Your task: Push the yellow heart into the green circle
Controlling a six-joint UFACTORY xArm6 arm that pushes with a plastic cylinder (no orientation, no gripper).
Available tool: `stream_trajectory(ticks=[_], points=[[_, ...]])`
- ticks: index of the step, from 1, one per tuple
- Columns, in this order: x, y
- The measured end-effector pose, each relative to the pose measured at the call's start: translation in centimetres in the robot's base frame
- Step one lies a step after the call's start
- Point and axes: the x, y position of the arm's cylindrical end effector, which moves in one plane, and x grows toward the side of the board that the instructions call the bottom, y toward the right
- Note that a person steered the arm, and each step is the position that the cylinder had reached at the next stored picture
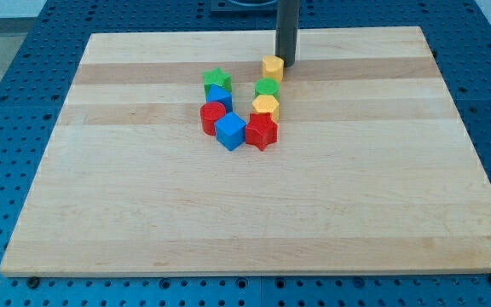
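The yellow heart [272, 67] sits near the view's top centre of the wooden board [101, 196]. The green circle [267, 88] lies just below it, a small gap apart or barely touching. My tip [287, 62] stands at the heart's upper right side, touching or almost touching it. The dark rod rises out of the view's top.
Below the green circle are a yellow hexagon [265, 105] and a red star [261, 130]. To the view's left sit a green star [216, 79], a blue block [221, 96], a red cylinder [213, 117] and a blue cube [230, 131].
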Motion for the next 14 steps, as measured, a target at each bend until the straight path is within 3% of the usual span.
stream_trajectory(ticks=[4,8,12,14], points=[[-0.9,-2.7],[1.6,-2.9],[-0.6,-0.9],[2.4,-0.3]])
